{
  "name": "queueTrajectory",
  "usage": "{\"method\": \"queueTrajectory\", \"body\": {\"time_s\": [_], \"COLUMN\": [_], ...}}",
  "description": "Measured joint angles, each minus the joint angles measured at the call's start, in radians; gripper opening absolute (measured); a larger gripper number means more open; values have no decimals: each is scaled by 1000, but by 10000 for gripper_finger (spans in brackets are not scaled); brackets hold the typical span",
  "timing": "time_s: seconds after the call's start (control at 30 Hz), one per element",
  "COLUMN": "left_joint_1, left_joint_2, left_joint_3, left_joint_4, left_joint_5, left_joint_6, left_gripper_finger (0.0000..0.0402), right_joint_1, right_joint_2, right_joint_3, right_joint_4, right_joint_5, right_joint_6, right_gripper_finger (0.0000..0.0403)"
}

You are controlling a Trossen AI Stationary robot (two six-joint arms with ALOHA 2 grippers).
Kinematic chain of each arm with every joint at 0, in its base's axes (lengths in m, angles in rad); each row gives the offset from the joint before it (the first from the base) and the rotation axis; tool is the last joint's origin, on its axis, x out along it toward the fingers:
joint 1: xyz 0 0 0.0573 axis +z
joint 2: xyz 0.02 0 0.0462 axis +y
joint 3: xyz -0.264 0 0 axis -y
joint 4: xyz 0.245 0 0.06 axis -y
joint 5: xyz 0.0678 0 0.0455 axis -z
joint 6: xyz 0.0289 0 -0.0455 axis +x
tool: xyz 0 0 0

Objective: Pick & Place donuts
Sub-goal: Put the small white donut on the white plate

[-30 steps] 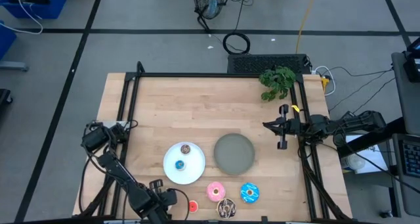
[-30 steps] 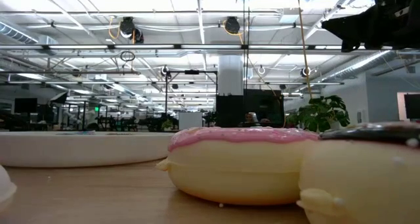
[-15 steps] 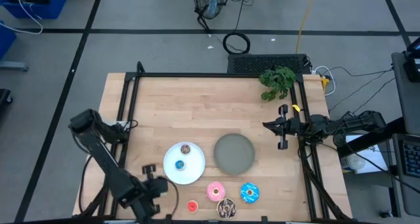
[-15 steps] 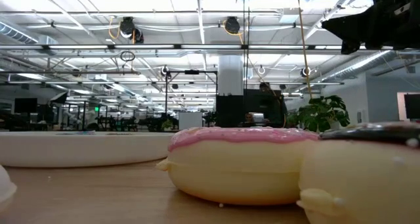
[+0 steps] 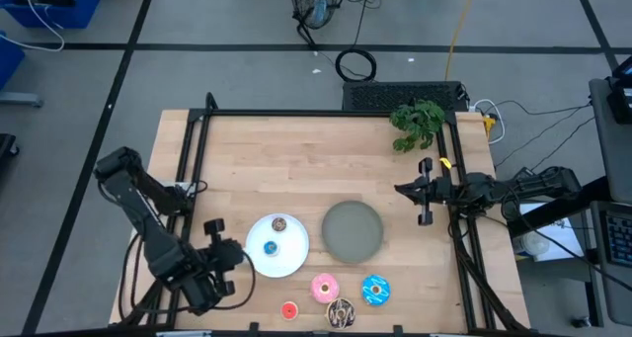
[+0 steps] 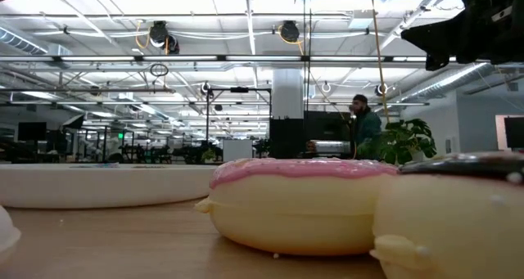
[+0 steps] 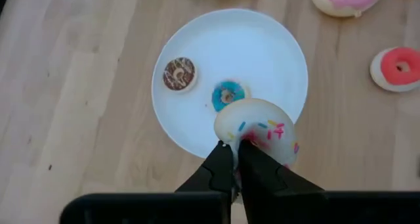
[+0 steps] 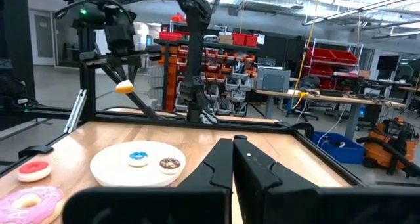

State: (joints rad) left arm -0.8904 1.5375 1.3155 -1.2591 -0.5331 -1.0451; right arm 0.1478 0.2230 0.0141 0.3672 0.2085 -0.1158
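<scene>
My left gripper (image 7: 236, 146) is shut on the tiny whitish-pink sprinkled donut (image 7: 259, 133). It hovers by the left rim of the white plate (image 5: 292, 261); the right wrist view shows it well above the table (image 8: 124, 79). A tiny brown donut (image 5: 279, 223) and a tiny blue donut (image 5: 271, 247) lie on that plate. The pink (image 5: 325, 288), blue sprinkled (image 5: 375, 290), chocolate (image 5: 343, 314) and tiny red (image 5: 289, 310) donuts lie flat on the wood near the near edge. My right gripper (image 5: 403, 189) waits shut, right of the grey plate (image 5: 353, 230). My left gripper pinches the tiny whitish-pink donut between its two fingers at the ring's edge (image 7: 241, 140). The fingers (image 7: 222, 163) point down from above. The donut (image 8: 124, 87) sits at the fingertips, lifted clear of the table and plate.
The grey plate lies right of the white one. A green plant sprig (image 5: 417, 122) sits at the far right corner. A black frame (image 5: 326, 113) rims the table. Bare wood spans the far half. A person (image 6: 364, 125) stands in the room behind.
My left gripper has gone from the near edge beside the red donut toward the table's left and far side and has risen, carrying the whitish-pink donut. It now hovers by the white plate's left rim. The other donuts have stayed put.
</scene>
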Motion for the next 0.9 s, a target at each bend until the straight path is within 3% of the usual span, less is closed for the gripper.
{"method": "queueTrajectory", "body": {"time_s": [0.23, 0.37, 0.7, 0.9], "left_joint_1": [69, 140, 359, 498], "left_joint_2": [0, -1, 40, 127], "left_joint_3": [0, 0, 0, 1], "left_joint_4": [59, 149, 453, 465], "left_joint_5": [-1, -6, 71, 174], "left_joint_6": [49, 75, 519, 589], "left_gripper_finger": [6, 23, 7, 23], "right_joint_1": [0, 0, 0, 0], "right_joint_2": [1, 1, 1, 1], "right_joint_3": [0, 0, 0, 0], "right_joint_4": [-6, -10, -28, -31], "right_joint_5": [-1, -1, -1, -1], "right_joint_6": [14, 51, 50, 48], "right_gripper_finger": [0, 0, 0, 0]}}
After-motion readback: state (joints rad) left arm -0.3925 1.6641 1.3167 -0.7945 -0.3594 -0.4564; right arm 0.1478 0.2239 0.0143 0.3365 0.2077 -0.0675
